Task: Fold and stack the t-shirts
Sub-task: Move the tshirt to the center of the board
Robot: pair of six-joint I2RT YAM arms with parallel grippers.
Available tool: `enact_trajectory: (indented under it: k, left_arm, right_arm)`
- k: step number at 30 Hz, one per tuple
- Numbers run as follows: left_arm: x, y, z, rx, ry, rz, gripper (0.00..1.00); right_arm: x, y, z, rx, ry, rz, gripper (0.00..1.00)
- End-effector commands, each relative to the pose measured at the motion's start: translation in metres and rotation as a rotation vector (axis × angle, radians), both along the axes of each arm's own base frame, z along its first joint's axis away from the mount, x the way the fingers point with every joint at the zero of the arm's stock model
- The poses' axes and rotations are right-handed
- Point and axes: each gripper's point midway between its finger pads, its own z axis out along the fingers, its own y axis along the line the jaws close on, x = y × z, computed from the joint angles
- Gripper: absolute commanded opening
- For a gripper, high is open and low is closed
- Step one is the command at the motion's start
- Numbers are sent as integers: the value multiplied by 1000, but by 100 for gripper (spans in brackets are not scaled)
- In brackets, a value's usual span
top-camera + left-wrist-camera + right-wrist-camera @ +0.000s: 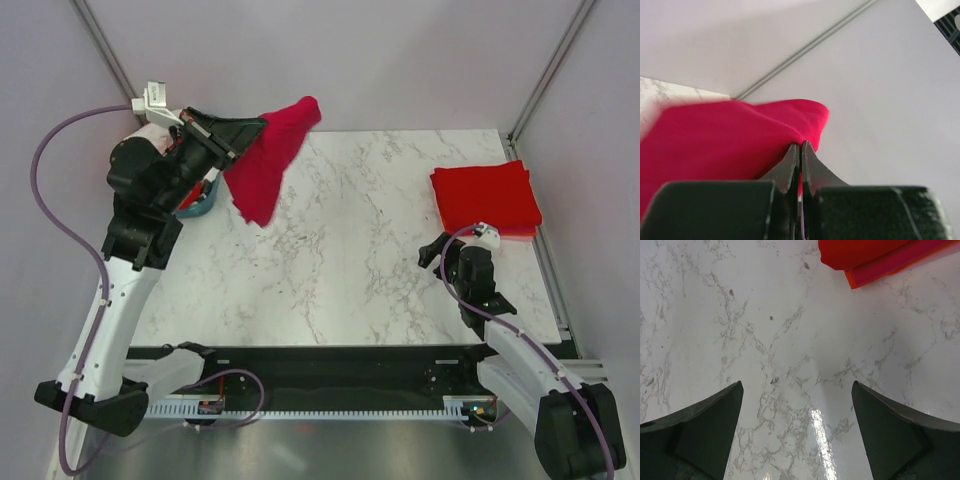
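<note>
My right hand (pixel 796 386) hangs spread wide and empty over the marble surface (pixel 330 270) near the folded stack (pixel 485 198), at least two red layers, while my left hand (pixel 800 146) pinches one crimson-pink t-shirt (pixel 265 165) aloft far-left, limp and light, best gripped at corners.

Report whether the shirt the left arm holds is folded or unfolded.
Unfolded: the crimson shirt hangs bunched from the shut left end effector.

Crimson-pink t-shirt (pixel 265 165), red t-shirts (pixel 485 198), white-marbled table (pixel 350 250).
</note>
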Motion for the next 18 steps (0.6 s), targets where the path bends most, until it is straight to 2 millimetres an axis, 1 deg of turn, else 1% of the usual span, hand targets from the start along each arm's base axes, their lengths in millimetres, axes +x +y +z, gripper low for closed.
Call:
enact_trajectory:
  k: [1,2,3,4,6,7,8,9,10,11,12,13,15,16,17,18]
  left_arm:
    - [-19,-15,18,-60,-31,-95,2]
    - [-17,-13,10,-44,-25,-78,2]
    - [-20,-9,4,-32,-26,-57,2]
    - [-5,-3,-35,6,48,5,2]
    - [4,4,-80,25,129,64,5]
    - [14,8,-128,23,218,111,12]
    - [18,10,-153,29,256,127,44]
    - [20,11,-177,34,301,138,62]
    - [22,12,-223,60,395,154,78]
    - [21,12,-242,81,428,150,93]
    - [19,11,-257,113,445,138,96]
    - [14,10,-279,157,474,120,98]
    - [9,14,-298,222,477,119,99]
    - [4,19,-316,265,493,132,99]
    - [0,22,-316,281,470,137,99]
    - [-4,25,-319,306,456,137,99]
  right_arm:
    - [3,-2,11,3,-38,-14,98]
    - [2,-3,11,1,-38,-20,98]
    - [2,-3,11,5,-40,-23,98]
    - [1,-3,14,9,-50,-22,98]
    - [1,-4,14,15,-54,-33,98]
    - [0,-5,14,17,-56,-40,98]
    - [0,-6,15,17,-58,-45,98]
    - [1,-6,16,13,-61,-45,98]
    - [1,-7,18,11,-64,-44,98]
    - [1,-6,19,10,-65,-38,98]
    - [1,-6,18,9,-63,-36,98]
    - [0,-3,17,19,-61,-26,98]
    - [2,2,20,32,-76,0,98]
    - [1,10,20,49,-75,43,98]
    - [4,14,23,61,-96,62,98]
    - [3,18,21,77,-94,78,98]
